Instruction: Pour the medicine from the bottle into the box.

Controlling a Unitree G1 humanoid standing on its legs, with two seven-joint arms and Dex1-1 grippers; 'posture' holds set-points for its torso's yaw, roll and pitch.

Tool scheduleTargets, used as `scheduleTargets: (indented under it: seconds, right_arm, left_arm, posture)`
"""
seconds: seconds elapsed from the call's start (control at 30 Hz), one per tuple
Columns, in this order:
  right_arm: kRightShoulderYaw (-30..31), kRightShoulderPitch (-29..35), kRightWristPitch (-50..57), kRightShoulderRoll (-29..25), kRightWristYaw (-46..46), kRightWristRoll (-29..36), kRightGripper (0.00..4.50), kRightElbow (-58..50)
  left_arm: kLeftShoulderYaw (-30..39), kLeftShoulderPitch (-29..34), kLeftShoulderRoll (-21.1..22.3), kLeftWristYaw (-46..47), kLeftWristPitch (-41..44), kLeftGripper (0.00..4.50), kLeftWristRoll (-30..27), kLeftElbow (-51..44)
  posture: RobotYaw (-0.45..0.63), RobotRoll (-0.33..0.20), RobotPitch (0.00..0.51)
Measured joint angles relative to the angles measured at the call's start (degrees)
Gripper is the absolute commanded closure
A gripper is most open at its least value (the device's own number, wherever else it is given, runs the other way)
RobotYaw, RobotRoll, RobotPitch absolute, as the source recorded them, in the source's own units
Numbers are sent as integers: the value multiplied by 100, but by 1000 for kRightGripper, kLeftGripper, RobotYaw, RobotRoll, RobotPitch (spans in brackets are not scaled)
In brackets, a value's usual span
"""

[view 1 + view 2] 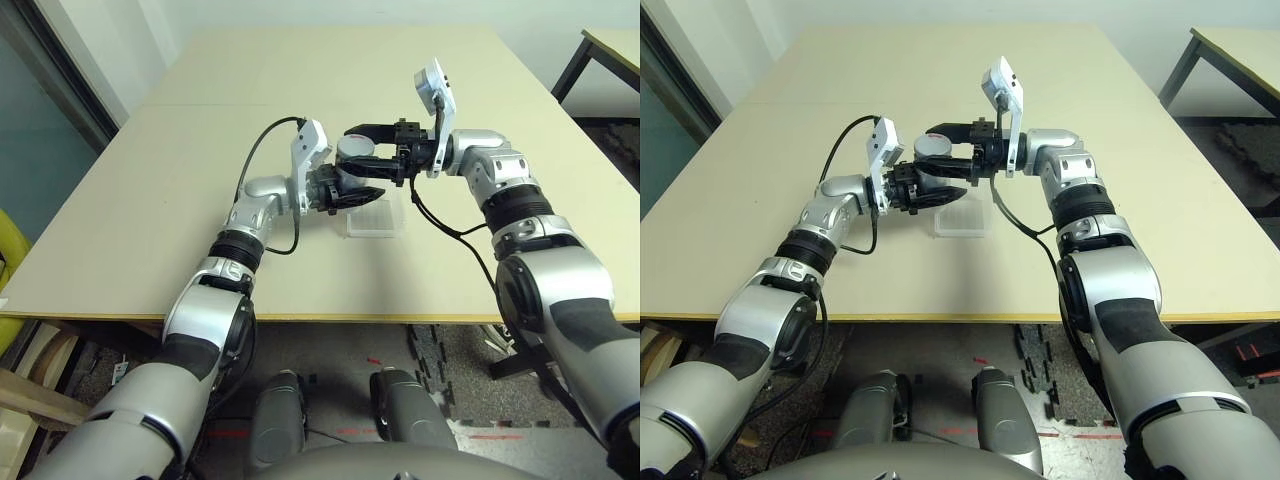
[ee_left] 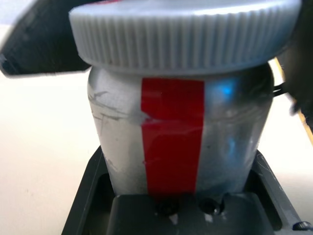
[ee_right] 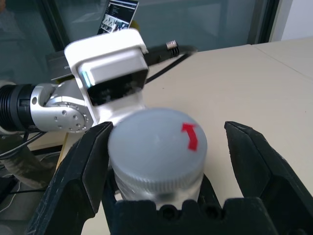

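Bottle (image 2: 171, 134) stands clamped in left gripper's (image 1: 364, 180) fingers; its cap (image 3: 146, 147) lies between right gripper's (image 3: 168, 126) parted fingers

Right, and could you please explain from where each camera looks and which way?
Left and right eye: on the head, looking forward and down at the table; both share the arms, bottle and box.
Left wrist: along the left gripper at the capped bottle.
Right wrist: along the right gripper, over the cap towards glass; the left forearm shows.
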Motion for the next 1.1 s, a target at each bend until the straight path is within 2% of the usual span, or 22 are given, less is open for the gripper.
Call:
scheduleTargets:
  seconds: [0.57, 1.1]
  right_arm:
    - [-8, -60, -73, 39, -170, -16, 0, 150]
    - [-16, -169, -311, -115, -129, -12, 0, 471]
  left_arm:
    - [13, -15, -3, -54, -75, 1804, 72, 46]
    - [135, 9, 66, -125, 245, 1804, -10, -57]
  posture:
    - [-196, 0, 24]
    - [-196, 0, 17]
